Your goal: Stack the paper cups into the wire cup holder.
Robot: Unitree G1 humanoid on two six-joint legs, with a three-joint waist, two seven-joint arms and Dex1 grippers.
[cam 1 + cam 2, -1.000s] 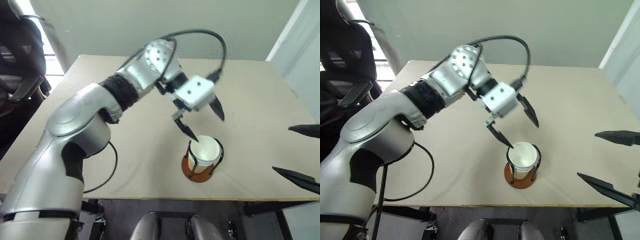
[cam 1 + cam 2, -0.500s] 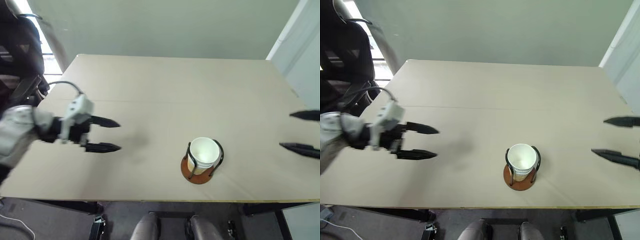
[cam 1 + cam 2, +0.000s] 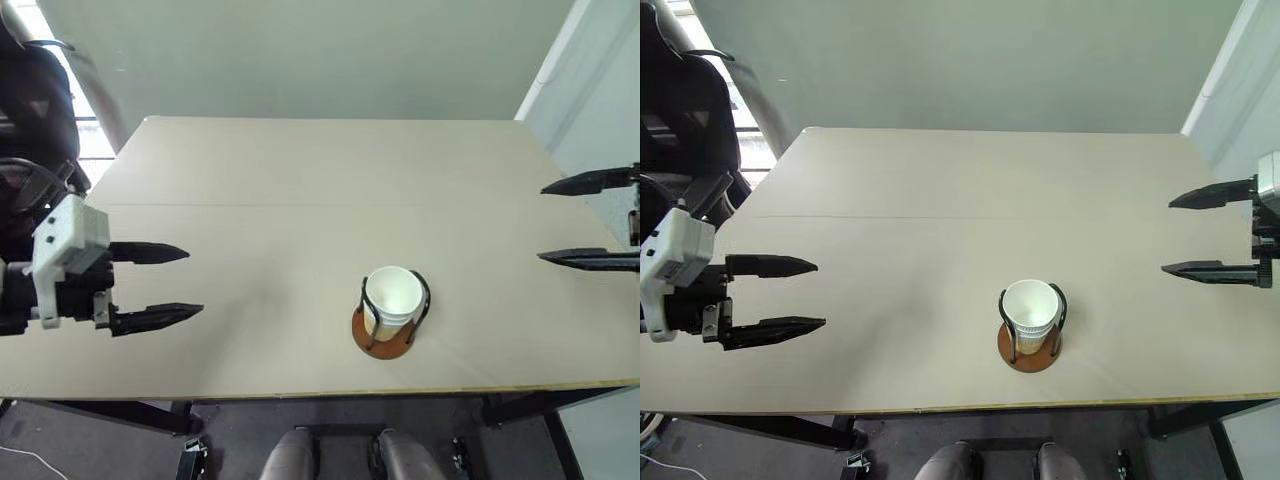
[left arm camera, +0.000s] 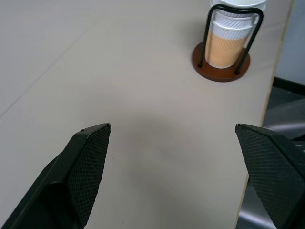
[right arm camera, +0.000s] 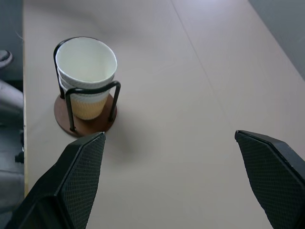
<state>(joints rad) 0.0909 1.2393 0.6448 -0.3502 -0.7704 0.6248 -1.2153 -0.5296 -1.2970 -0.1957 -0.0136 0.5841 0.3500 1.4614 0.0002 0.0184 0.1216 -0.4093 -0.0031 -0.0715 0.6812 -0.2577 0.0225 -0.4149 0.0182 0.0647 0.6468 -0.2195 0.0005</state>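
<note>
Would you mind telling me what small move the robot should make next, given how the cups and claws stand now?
Probably none beyond resting both arms. The paper cups sit nested, upright inside the wire cup holder, no loose cup lies on the table, and the left claw and right claw hang open, holding nothing.

Head overhead; wrists low, tableward

Tan paper cups (image 5: 86, 76) nested upright (white rims up) in wire cup holder (image 5: 85, 123), near table's front edge
</note>
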